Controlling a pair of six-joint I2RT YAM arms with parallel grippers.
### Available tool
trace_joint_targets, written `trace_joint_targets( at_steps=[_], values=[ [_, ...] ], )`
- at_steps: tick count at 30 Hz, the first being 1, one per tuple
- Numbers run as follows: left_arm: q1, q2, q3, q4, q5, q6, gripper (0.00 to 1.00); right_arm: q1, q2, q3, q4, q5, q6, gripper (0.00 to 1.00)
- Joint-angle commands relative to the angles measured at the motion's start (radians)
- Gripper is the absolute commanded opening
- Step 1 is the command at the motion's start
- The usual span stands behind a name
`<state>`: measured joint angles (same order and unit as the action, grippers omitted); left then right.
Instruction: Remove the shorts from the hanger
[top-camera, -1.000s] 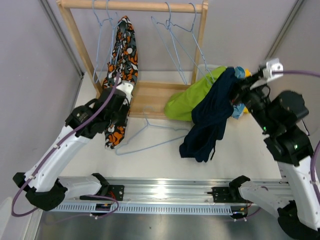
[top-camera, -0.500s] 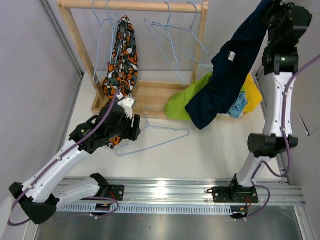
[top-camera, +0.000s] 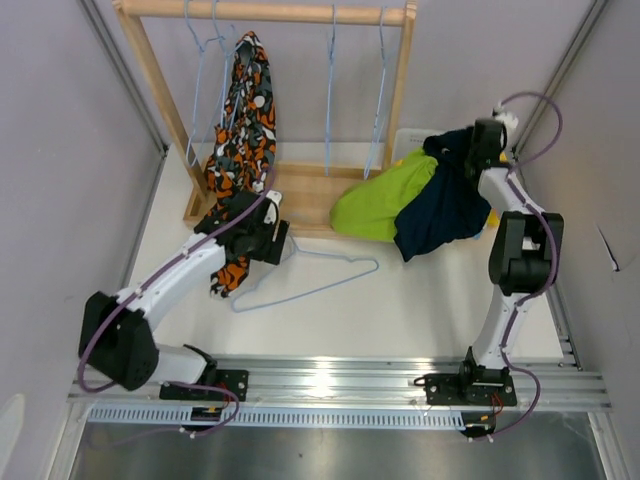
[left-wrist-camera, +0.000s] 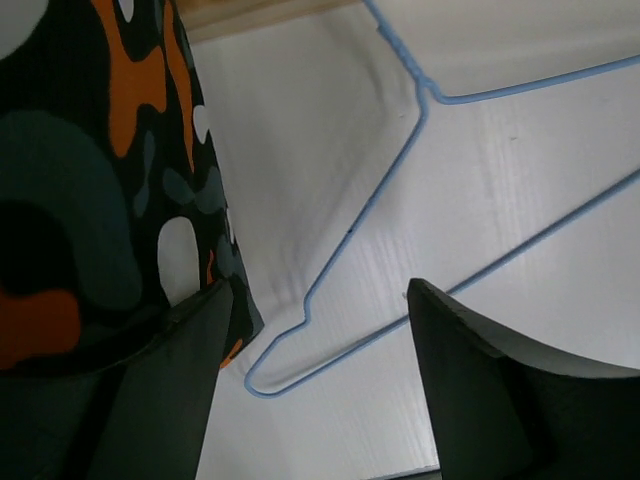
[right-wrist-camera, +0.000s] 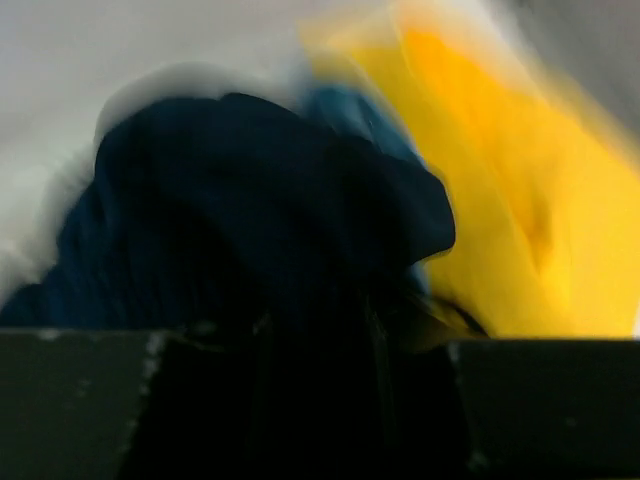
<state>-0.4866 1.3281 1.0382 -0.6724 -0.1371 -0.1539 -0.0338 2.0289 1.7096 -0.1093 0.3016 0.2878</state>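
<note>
The left claw stands wide open, one finger touching the patterned shorts; a second ago it was closed on them. That one pair hangs on the wooden rack, its long axis running from the rail down to the worktop. One wire hanger lies flat just beside the claw. Two bare hangers hang edge-on at the rail's right; earlier they were swinging askew. The right claw is sunk in the navy shorts; I cannot tell whether it grips them. Half a second ago that pair was held high. Now it lies on a four-pair heap, over the lime green shorts and beside the yellow shorts and light blue shorts.
</note>
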Motion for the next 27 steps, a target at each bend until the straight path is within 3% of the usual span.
trace_joint_targets(
  at_steps=[1, 3, 7, 13, 21, 24, 27],
  values=[
    [0.063, 0.068, 0.019, 0.047, 0.031, 0.08, 0.76, 0.011, -0.323, -0.353, 0.282, 0.045, 0.197, 0.29],
    [0.068, 0.105, 0.017, 0.042, 0.051, 0.102, 0.74, 0.015, -0.466, -0.535, 0.322, 0.05, 0.224, 0.29],
    [0.071, 0.138, -0.006, 0.066, 0.12, 0.106, 0.75, 0.012, -0.649, -0.694, 0.338, 0.05, 0.229, 0.29],
    [0.069, 0.247, 0.0, 0.092, 0.2, 0.129, 0.71, -0.032, -0.887, -0.804, 0.303, 0.016, 0.229, 0.3],
    [0.069, 0.348, 0.003, 0.103, 0.22, 0.125, 0.69, -0.106, -1.019, -0.837, 0.247, -0.071, 0.223, 0.32],
    [0.069, 0.404, 0.009, 0.106, 0.194, 0.114, 0.58, -0.121, -1.068, -0.849, 0.224, -0.085, 0.231, 0.32],
    [0.069, 0.454, 0.022, 0.088, 0.165, 0.111, 0.28, -0.129, -1.105, -0.872, 0.224, -0.091, 0.238, 0.32]
  ],
)
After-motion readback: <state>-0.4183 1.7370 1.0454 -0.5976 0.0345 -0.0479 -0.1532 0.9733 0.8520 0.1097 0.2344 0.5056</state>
